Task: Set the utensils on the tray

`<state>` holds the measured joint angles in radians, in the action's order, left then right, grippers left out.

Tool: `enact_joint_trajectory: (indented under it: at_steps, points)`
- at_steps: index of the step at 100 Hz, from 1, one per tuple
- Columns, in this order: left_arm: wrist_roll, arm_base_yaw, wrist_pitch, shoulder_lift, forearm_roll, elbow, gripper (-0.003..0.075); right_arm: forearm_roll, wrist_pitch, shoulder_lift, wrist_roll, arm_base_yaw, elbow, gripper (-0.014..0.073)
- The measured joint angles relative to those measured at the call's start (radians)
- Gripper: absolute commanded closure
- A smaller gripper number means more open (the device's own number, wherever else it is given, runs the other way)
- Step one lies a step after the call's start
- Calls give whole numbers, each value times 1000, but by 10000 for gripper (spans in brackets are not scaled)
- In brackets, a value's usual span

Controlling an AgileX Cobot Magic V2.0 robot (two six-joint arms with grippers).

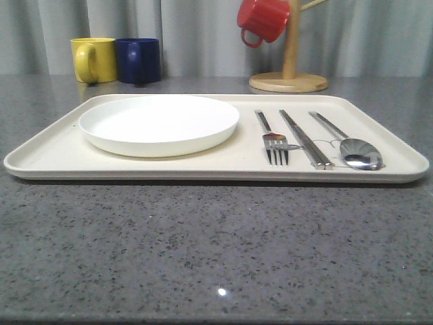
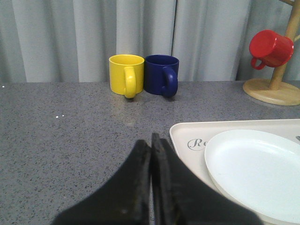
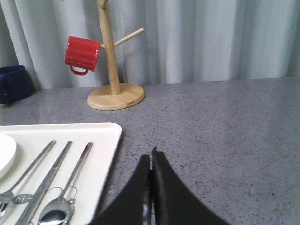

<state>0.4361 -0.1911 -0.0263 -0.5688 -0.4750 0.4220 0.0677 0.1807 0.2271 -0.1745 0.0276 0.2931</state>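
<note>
The cream tray (image 1: 379, 177) lies across the grey table. On its right part lie three utensils side by side: a fork (image 1: 272, 140), a pair of chopsticks (image 1: 306, 139) and a spoon (image 1: 350, 145). The right wrist view has the same fork (image 3: 29, 168), chopsticks (image 3: 47, 180) and spoon (image 3: 68, 183) on the tray (image 3: 105, 154). My right gripper (image 3: 150, 157) is shut and empty, over bare table just beside the tray's right edge. Off the tray's (image 2: 185, 131) left corner, my left gripper (image 2: 151, 139) is shut and empty too.
A round white plate (image 1: 159, 123) sits on the tray's left half. A yellow mug (image 1: 93, 59) and a dark blue mug (image 1: 139, 59) stand at the back left. A wooden mug tree (image 1: 289, 64) holding a red mug (image 1: 262, 20) stands at the back right.
</note>
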Motion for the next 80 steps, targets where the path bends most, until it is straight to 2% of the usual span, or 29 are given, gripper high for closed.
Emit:
enact_joint_trajectory:
  at_steps: [30, 49, 80]
  points:
    - [0, 0, 0, 0, 0, 0, 738, -4, -64, -209, 13, -40, -195, 662]
    - [0, 0, 0, 0, 0, 0, 738, -4, -165, -236, 15, -40, -308, 662]
    - [0, 0, 0, 0, 0, 0, 738, -4, -196, -238, 15, -40, -319, 662]
